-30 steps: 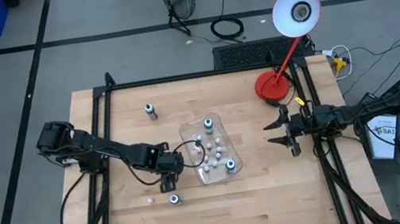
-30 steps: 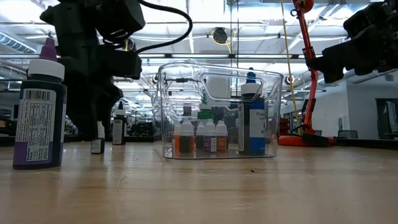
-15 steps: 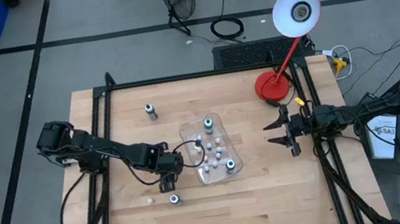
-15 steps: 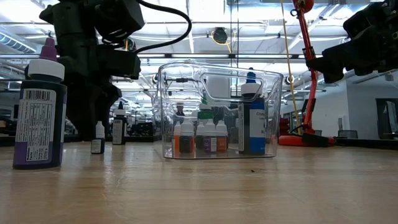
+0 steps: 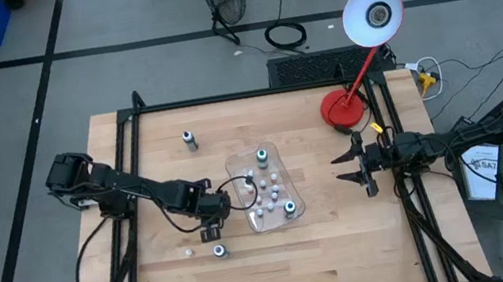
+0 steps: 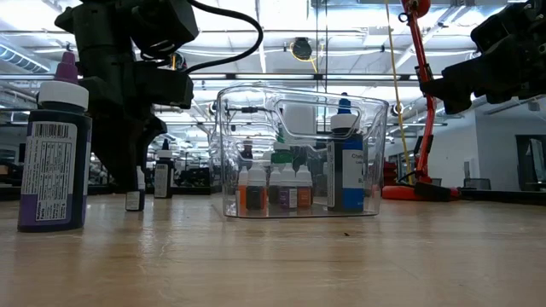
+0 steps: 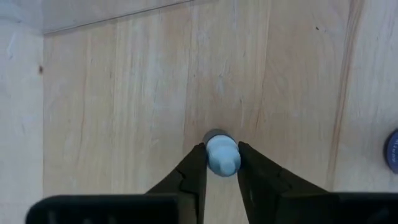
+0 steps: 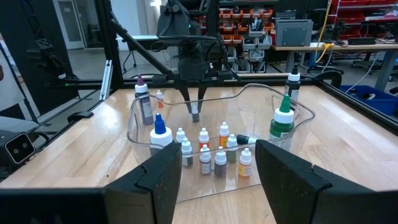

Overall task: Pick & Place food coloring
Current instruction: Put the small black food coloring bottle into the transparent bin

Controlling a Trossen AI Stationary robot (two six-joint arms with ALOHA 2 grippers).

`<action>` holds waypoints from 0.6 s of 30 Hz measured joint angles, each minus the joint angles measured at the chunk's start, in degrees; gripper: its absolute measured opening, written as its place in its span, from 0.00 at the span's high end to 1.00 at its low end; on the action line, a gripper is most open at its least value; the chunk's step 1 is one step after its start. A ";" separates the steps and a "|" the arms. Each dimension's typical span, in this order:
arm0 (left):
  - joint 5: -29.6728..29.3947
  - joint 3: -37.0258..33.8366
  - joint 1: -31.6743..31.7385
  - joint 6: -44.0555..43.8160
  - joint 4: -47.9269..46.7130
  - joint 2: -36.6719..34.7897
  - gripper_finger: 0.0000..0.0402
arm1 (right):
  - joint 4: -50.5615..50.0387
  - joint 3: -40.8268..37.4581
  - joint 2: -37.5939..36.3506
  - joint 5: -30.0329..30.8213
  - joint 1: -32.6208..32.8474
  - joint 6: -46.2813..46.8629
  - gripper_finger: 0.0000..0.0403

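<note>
Left wrist view showed the left hand (image 7: 221,163) clamped on a tiny food coloring bottle (image 7: 221,154), one finger (image 7: 194,171) on each side of its pale cap, the bottle standing upright on the wooden table (image 7: 112,93) with its long axis running straight up toward the wrist. From above, this hand (image 5: 210,231) sat just beside the clear plastic tray (image 5: 232,169), on the tray's left-arm side, with another small bottle (image 5: 219,251) loose on the table nearby and one more (image 5: 189,139) farther off. The tray already held several little bottles (image 8: 204,155). Judging from this, the coming move would need a straight lift, then a short carry sideways over the tray wall. The right hand (image 5: 355,166) waited well apart near the table's far side, its fingers spread and holding nothing.
</note>
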 joint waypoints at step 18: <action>-0.40 0.00 0.00 -1.16 -0.02 0.00 0.59 | 0.00 0.01 0.00 0.00 -0.02 0.00 0.52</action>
